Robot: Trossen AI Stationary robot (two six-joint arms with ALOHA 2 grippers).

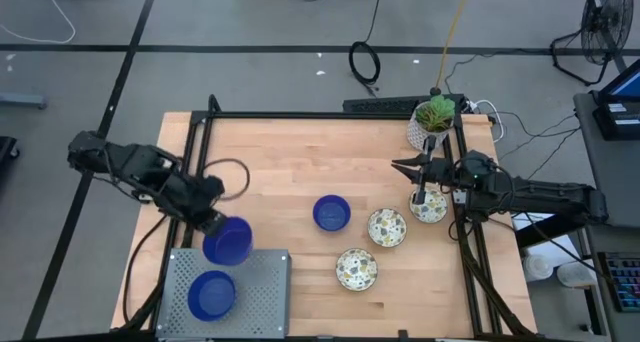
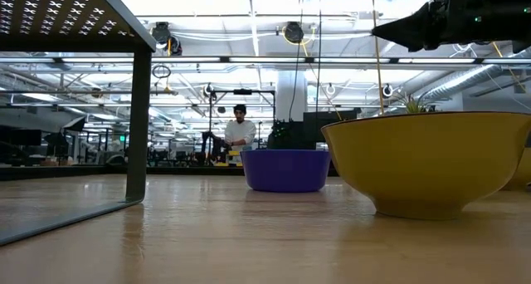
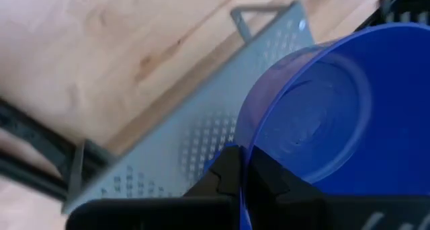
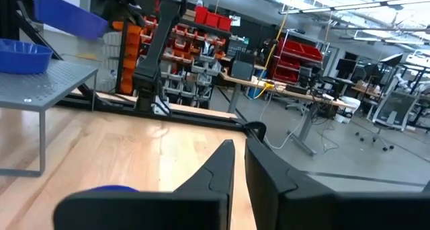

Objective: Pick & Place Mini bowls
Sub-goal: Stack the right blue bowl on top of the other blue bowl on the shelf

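My left gripper (image 1: pixel 215 225) is shut on a deep blue mini bowl (image 1: pixel 229 241), tilted partway above the far edge of a grey perforated rack (image 1: pixel 262 282). A second blue bowl (image 1: pixel 212 294) sits on the rack top. A third blue bowl (image 1: pixel 331 213) stands on the table at its middle. To its right, three speckled cream bowls (image 1: pixel 386 227) (image 1: pixel 356 269) (image 1: pixel 429 206) rest on the wood. My right gripper (image 1: pixel 400 166) hovers above the rightmost speckled bowl, shut and holding nothing, pointing toward the table's left. My left gripper pinches the blue bowl's rim (image 3: pixel 246 164) between its two fingers, one on each face of the wall. The fingers slant downward from the table's left. The bowl is lifted clear of the rack and is tilted partway, its opening still mostly up.
A white pot with a green plant (image 1: pixel 432 122) stands at the table's far right corner, behind my right gripper. Black frame rails (image 1: pixel 320 115) run along the table's edges. In the low view the rack's leg (image 2: pixel 139 126) stands at the left. Bare wood lies at the table's far middle.
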